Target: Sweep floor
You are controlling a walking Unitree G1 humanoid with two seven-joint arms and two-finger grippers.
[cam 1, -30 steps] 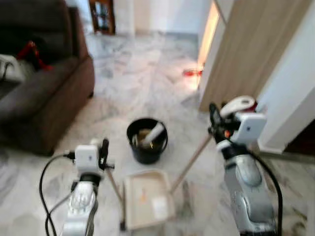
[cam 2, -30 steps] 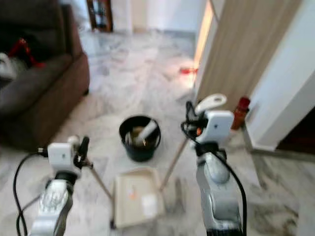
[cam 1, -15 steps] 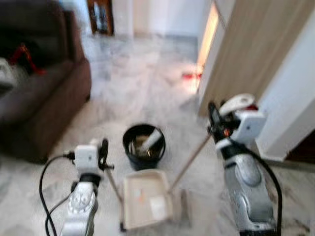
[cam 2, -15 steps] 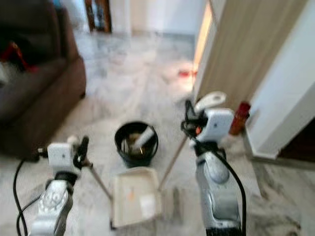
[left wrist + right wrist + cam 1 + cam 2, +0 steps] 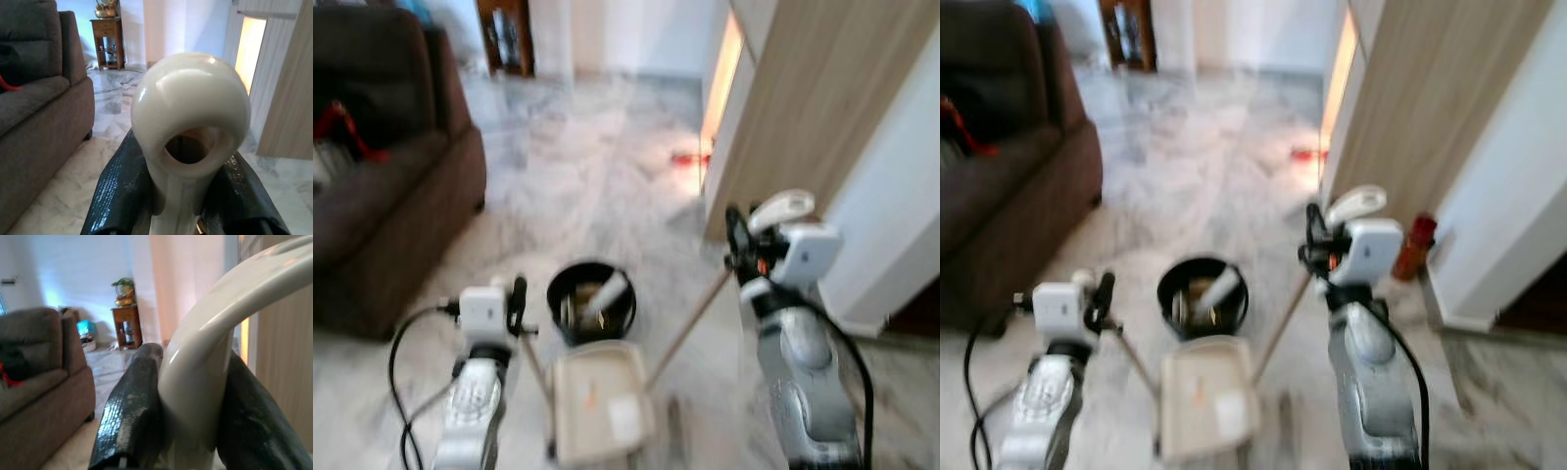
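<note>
A cream dustpan [image 5: 597,403] lies on the marble floor between my arms, with a scrap of litter in it. Its thin handle rises to my left gripper [image 5: 517,300], which is shut on it; the handle's cream loop end [image 5: 190,112] sticks out between the black fingers [image 5: 117,196]. My right gripper [image 5: 736,237] is shut on the broom handle [image 5: 210,357], whose cream tip curves above the wrist. The wooden broom stick [image 5: 690,323] slants down to the floor beside the dustpan. A black bucket [image 5: 592,302] with rubbish in it stands just beyond the dustpan.
A brown sofa [image 5: 382,196] stands at the left. A wooden panel [image 5: 803,108] and white wall close off the right, with a red bottle [image 5: 1410,245] at their foot. A red object [image 5: 690,157] lies on the floor farther on. A small wooden table [image 5: 509,34] stands at the back.
The whole picture has shifted and is blurred, so the camera has moved; the bucket and sofa sit further left in view. Both grippers keep their holds.
</note>
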